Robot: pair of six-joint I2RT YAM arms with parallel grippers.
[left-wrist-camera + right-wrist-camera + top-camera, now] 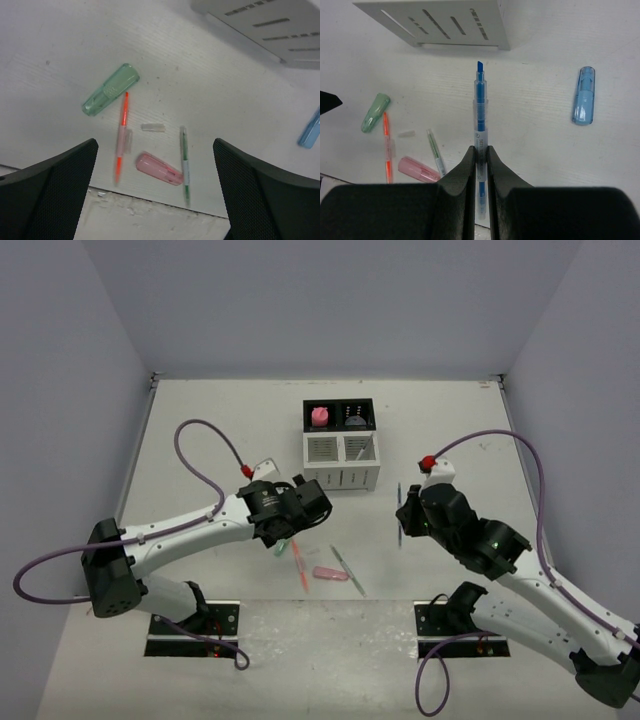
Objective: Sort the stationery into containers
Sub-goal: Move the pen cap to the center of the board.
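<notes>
Right gripper [480,152] clamped on blue pen [480,107], tip toward organizer [445,22]; pen's lower end sticks out past fingers. Blue marker [583,95] lies apart on table [545,150]. Left gripper [155,147] wide open, holds nothing, hovers over green marker [111,89], orange pen [121,135], pink marker [159,169], thin greenish pen [185,165], small clear scrap [152,127]. Pink eraser [320,417] in back-left black bin; neighbouring bin's content unclear. Organizer cut off in both wrist views.

Table [215,430] with organizer [341,465], pens [121,136], probably markers [110,89]
</notes>
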